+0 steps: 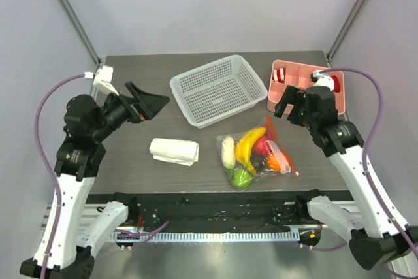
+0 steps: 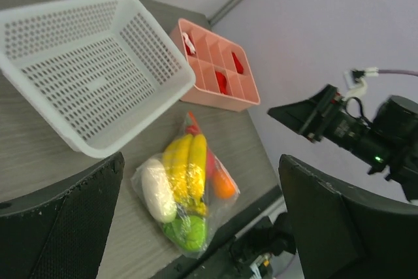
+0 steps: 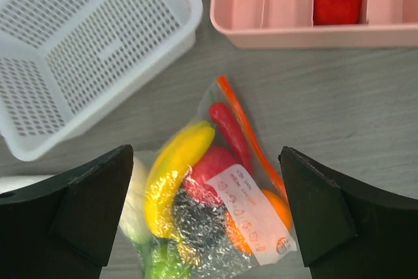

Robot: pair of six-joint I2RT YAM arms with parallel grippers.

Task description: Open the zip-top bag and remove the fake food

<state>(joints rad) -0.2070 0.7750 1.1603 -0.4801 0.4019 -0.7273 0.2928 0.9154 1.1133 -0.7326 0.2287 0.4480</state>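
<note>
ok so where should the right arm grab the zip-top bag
Probably the orange-red zip strip on its right edge, from above: it lies flat, clear of the bulging fake food, on the side nearest the right gripper, whose jaws stand open.

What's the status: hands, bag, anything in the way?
Left hand, right hand open, empty. Zip-top bag on table, fake food inside. Nothing covering it.

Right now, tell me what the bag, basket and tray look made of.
Bag: thin clear plastic film, glossy; it wrinkles and glints over the food.
Basket: white moulded plastic, probably rigid; evenly perforated walls and floor.
Tray: pink plastic, smooth and fairly matte; thin moulded dividers.
</note>
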